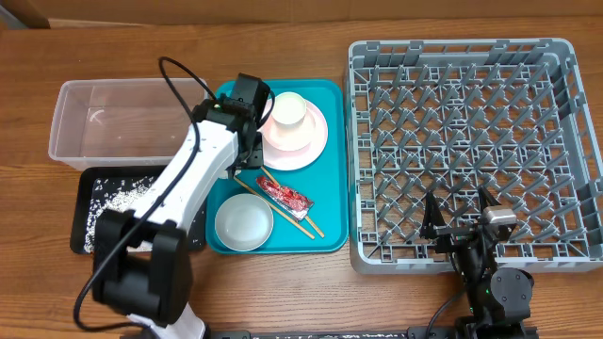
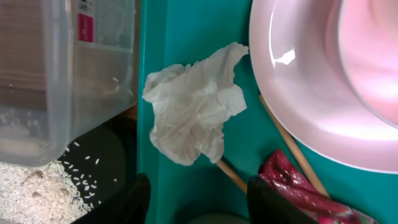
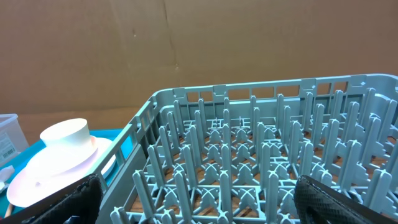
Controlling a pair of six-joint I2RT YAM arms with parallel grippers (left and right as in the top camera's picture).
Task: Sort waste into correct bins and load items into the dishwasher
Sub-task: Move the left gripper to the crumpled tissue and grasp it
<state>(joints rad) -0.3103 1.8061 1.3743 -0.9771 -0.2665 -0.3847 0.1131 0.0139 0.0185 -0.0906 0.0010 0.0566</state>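
The left end effector (image 2: 202, 190) is seen released beside the crumpled napkin (image 2: 193, 112) on the teal tray (image 2: 186, 37); the right end effector (image 3: 199, 198) is spread empty over the dish rack (image 3: 144, 134).

Wooden table (image 1: 311, 292), brown, bare along the near edge. Directly on it, left to right:
- clear tub (image 1: 58, 122), far left
- black tray (image 1: 104, 175), near left, just beside the tub
- teal tray (image 1: 330, 188), middle
- grey dish rack (image 1: 462, 47), right, just beside the teal tray
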